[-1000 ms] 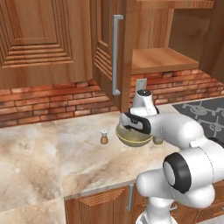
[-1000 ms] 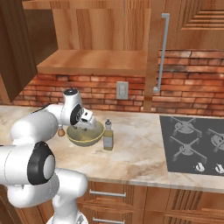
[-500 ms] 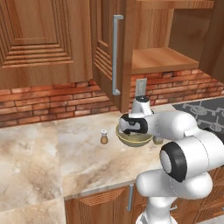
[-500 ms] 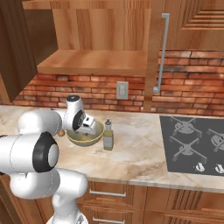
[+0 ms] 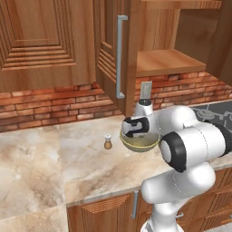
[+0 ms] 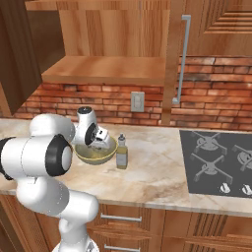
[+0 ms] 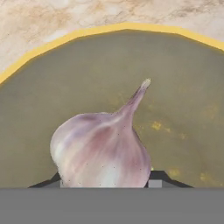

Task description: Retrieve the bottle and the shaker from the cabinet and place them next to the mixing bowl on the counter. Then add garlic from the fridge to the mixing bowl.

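Garlic [image 7: 103,151] sits pinched in the hand [image 7: 105,181], stem pointing away, right over the inside of the mixing bowl [image 7: 52,78]. Bowl on the table [image 5: 41,154] w/ bottle [image 6: 121,152] just right of it, shaker [image 5: 108,142] a bit left. Cabinet [image 5: 158,61] above, door open, shelf bare.

One bowl [image 6: 95,156] — one bottle [image 6: 121,152] — one shaker [image 5: 108,142] — one garlic [image 7: 105,148]

Bottle [image 6: 121,152] just beside bowl [image 6: 95,156]
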Robot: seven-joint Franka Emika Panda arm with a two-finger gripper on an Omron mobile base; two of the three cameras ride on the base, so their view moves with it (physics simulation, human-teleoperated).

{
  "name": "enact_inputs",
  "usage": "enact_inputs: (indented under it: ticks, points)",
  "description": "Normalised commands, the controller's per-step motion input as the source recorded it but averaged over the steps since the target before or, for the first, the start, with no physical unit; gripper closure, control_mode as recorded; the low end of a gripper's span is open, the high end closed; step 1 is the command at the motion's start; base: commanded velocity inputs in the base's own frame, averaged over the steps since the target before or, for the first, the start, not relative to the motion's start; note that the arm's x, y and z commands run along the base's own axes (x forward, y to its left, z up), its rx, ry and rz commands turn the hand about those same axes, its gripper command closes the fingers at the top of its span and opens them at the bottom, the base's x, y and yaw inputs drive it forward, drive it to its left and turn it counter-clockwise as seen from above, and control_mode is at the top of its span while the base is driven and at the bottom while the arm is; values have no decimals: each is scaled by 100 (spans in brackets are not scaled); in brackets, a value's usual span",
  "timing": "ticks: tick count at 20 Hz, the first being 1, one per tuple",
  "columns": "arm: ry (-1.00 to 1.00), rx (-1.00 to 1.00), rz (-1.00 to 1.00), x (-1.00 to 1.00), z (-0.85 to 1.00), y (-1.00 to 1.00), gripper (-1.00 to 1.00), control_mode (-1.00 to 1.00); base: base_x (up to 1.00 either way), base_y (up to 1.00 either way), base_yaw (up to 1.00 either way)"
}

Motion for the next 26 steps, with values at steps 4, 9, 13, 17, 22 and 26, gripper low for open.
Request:
enact_inputs:
  ticks: [4,9,13,17,22,26]
  points:
    - [2,-1,0,18,-2,0,100,-100,0,0,0]
    - [5,0,0,0,-17,0,100,-100,0,0,0]
    - [3,0,0,-2,-9,0,100,-100,0,0,0]
    - [0,0,0,0,0,0,-100,-100,0,0,0]
    - [0,0,0,0,0,0,-100,-100,0,0,0]
    - [0,0,0,-4,8,0,-100,-100,0,0,0]
